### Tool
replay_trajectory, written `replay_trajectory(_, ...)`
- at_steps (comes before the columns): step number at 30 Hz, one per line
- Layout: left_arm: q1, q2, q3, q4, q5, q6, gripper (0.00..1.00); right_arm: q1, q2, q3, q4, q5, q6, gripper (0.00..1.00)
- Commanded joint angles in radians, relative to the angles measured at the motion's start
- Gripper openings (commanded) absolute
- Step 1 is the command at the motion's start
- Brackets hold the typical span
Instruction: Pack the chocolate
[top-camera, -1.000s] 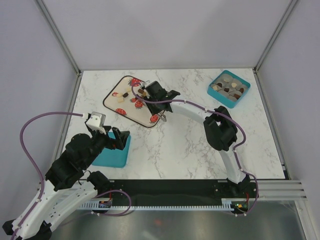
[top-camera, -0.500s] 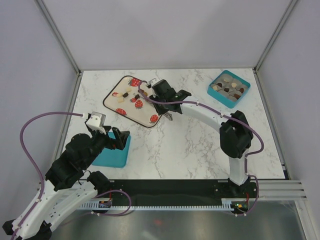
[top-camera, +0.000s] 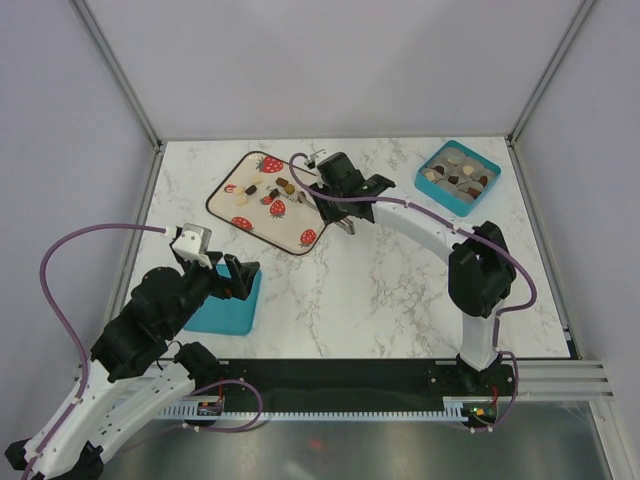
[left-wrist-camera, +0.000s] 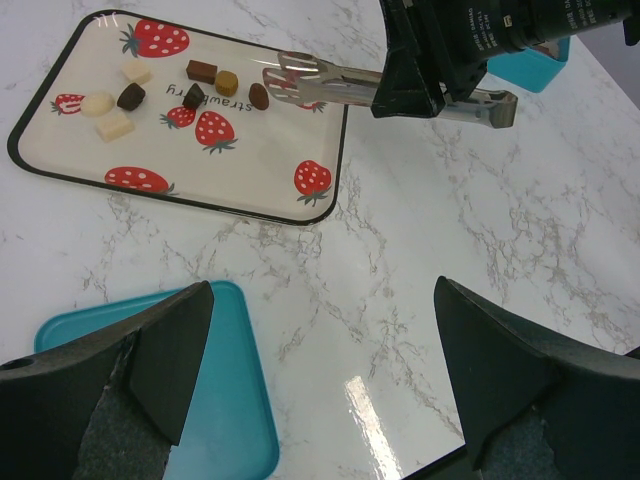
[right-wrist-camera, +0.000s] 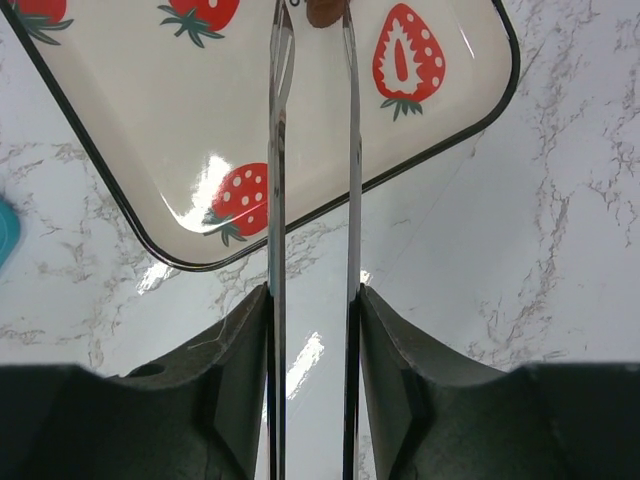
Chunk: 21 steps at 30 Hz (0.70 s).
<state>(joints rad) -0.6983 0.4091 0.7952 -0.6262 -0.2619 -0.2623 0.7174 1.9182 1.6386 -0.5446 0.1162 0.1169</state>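
Note:
Several small pieces of chocolate (top-camera: 268, 188), dark brown, tan and cream, lie on the strawberry-print tray (top-camera: 248, 214). My right gripper (top-camera: 342, 182) is shut on a pair of metal tongs (left-wrist-camera: 322, 86), whose blades reach over the tray's right part. In the right wrist view the tongs (right-wrist-camera: 350, 150) run up from the right gripper (right-wrist-camera: 312, 300), and one brown chocolate (right-wrist-camera: 322, 10) shows between their tips at the top edge. The same brown chocolate (left-wrist-camera: 259, 95) is at the tips in the left wrist view. My left gripper (left-wrist-camera: 322, 300) hangs open above the table beside a teal lid (left-wrist-camera: 215, 400).
A teal box (top-camera: 437, 187) with several chocolates in it stands at the back right. The teal lid (top-camera: 225, 308) lies near the front left under my left arm. Metal frame posts and grey walls bound the marble table.
My right arm has swung to the right and bent more at the elbow, carrying the tongs toward the tray's right edge. The left arm has not moved.

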Motion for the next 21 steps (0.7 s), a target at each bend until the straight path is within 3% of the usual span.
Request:
replay_trajectory(1,-0.003,-0.006,-0.004,0.036,-0.028,0.041,1.00,-0.022,0.025,0.021,0.034,-0.009,-0.016,0.48)
replay_trajectory(13,-0.004,0.003,-0.004,0.037,-0.028,0.043,1.00,-0.026,0.151,0.089,0.081,-0.092,0.047,0.50)
replay_trajectory(21,-0.004,0.000,-0.004,0.036,-0.030,0.044,1.00,-0.026,0.191,0.122,0.078,-0.046,0.067,0.49)
